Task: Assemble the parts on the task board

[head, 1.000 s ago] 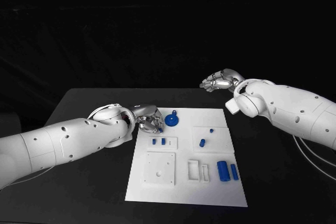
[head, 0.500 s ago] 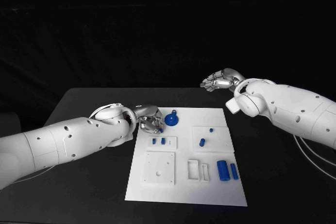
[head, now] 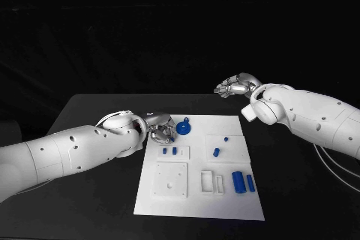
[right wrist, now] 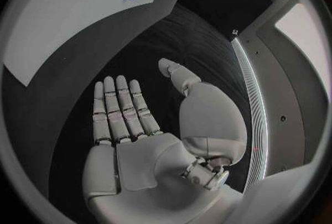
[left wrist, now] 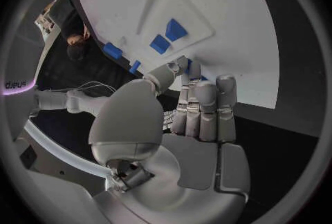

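The left robot hand [head: 159, 131] was seen at the far-left corner of the task board [head: 201, 203], fingers close together and pointed down at the board edge. A bit of blue could be spotted under the fingertips [left wrist: 188, 72] in the left wrist view, but whether anything was actually gripped couldn't be told. Just beside it, a blue gear [head: 183, 128] w/ a small tab was lying on the board. The right robot hand [head: 235, 87] was held up over the black counter [head: 98, 110], well apart from the board, fingers [right wrist: 119, 109] stretched out flat, nothing held. Nearer the robot, two small blue blocks [head: 169, 151] were set in a recessed tray, a blue peg [head: 216, 152] in another, and two blue cylinders [head: 244, 183] were lying side by side.
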